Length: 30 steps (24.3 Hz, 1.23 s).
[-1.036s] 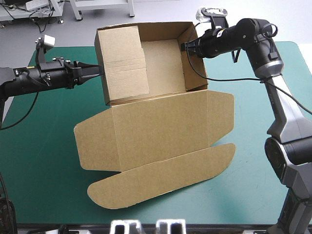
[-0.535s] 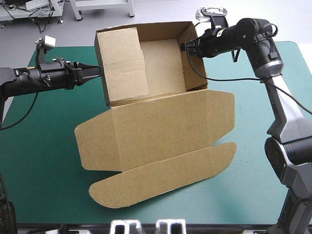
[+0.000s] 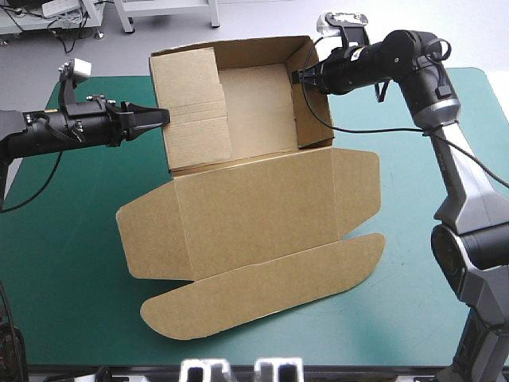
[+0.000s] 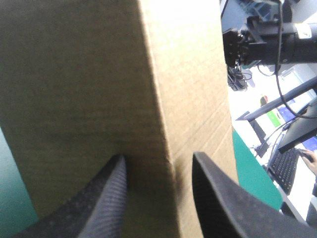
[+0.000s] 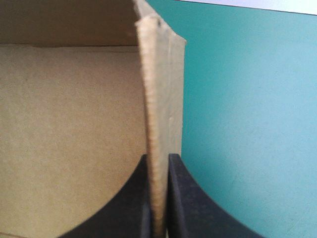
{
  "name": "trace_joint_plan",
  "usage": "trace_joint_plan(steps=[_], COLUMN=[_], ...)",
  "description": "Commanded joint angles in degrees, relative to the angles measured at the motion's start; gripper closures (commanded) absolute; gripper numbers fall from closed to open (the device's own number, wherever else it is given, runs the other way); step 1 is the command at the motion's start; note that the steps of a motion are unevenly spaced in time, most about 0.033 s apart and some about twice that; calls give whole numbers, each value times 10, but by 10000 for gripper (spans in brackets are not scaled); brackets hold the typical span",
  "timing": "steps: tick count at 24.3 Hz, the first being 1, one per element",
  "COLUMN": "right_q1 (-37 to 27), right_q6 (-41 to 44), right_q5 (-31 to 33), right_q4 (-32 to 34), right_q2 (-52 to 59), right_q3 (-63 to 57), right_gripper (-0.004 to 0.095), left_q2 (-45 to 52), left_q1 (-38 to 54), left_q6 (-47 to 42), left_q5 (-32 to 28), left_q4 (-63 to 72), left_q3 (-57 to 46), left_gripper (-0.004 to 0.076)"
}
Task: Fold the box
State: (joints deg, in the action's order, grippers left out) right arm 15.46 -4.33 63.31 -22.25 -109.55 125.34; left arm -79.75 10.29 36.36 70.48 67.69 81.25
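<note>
The right gripper [image 5: 158, 156] pinches the right wall of the box [image 3: 254, 111]. The left gripper [image 4: 158, 156] stands parted at the left wall's corner, which fills its view. Only the high view shows the lid [image 3: 262, 215] flat.

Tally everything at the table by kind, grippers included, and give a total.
Brown cardboard box: 1
Black-fingered grippers: 2, left gripper and right gripper
Teal-green table cover: 1
Total: 4
</note>
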Motion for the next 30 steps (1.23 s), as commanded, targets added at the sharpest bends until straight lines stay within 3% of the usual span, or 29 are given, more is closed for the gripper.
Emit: trace_joint_plan(steps=[1, 12, 14, 18, 23, 25, 30], right_q1=[7, 96, 107, 109, 109, 109, 109], right_q6=[2, 12, 22, 49, 125, 138, 167], right_q5=[-33, -30, -24, 10, 83, 83, 83], right_q4=[-43, -26, -26, -4, 52, 41, 26], right_q2=[35, 36, 36, 36, 34, 34, 34], right_q3=[22, 22, 22, 22, 20, 6, -40], right_gripper=[924, 917, 917, 917, 917, 916, 917], left_q2=[19, 6, -14, -34, -33, -34, -43], left_q1=[-3, -4, -4, -5, -52, -80, -174], left_q6=[-23, -137, -149, -138, -137, -150, -269], left_q5=[-22, -101, -97, -63, -55, -56, -52], left_q4=[4, -264, -265, -258, -257, -272, -440], left_q3=[17, 17, 17, 17, 42, 65, 124], left_gripper=[413, 414, 467, 717, 734, 734, 734])
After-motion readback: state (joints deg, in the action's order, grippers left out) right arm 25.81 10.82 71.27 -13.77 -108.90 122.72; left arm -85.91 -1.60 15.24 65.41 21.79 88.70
